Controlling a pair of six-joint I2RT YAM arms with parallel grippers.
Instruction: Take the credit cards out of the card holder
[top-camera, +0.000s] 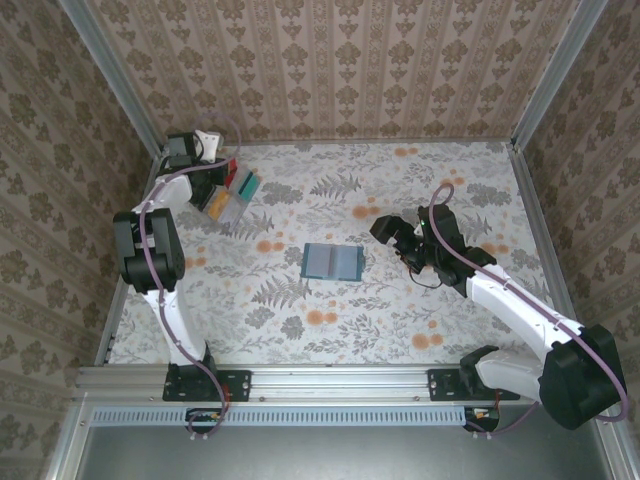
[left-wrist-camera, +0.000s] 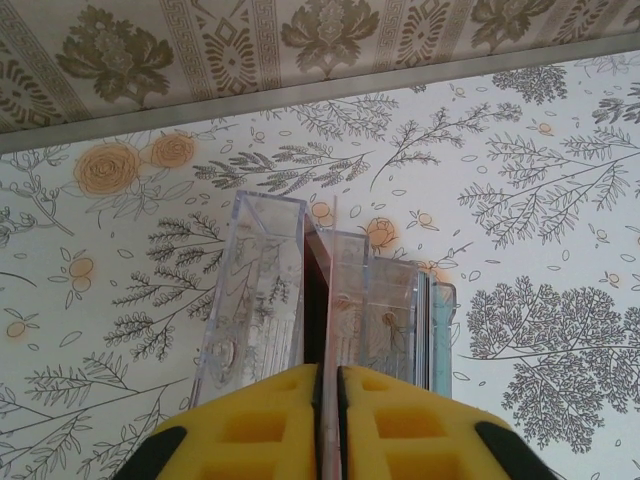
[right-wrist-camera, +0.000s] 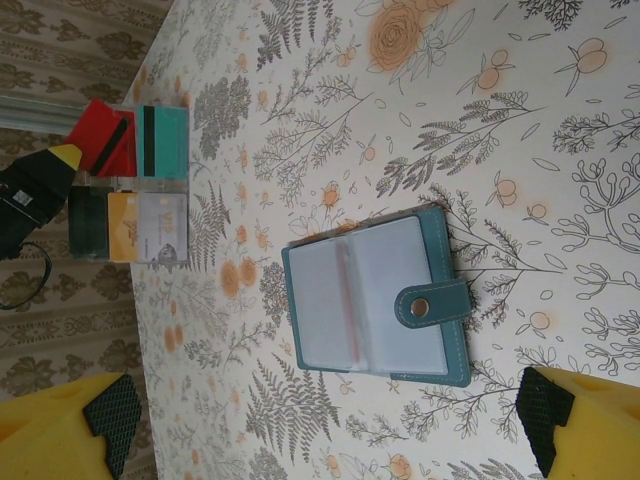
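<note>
The teal-blue card holder (top-camera: 331, 261) lies open on the table, its grey-blue inside up and its snap strap (right-wrist-camera: 436, 304) folded over one side. My right gripper (top-camera: 395, 235) hovers just right of it, open, its yellow fingers (right-wrist-camera: 90, 420) wide apart over the holder (right-wrist-camera: 375, 300). At the far left back, my left gripper (left-wrist-camera: 328, 375) is shut on the red card (right-wrist-camera: 105, 135), edge-on in a slot of a clear stand (left-wrist-camera: 262, 290). A teal card (right-wrist-camera: 163, 128) stands beside it. Black (right-wrist-camera: 88, 225), yellow-orange (right-wrist-camera: 122, 225) and pale grey (right-wrist-camera: 163, 225) cards stand in front.
The clear stand (top-camera: 232, 205) sits close to the left wall rail (top-camera: 140, 200) and back wall. The floral cloth (top-camera: 400, 320) lies flat around the holder. The table's side rails and papered walls bound the space.
</note>
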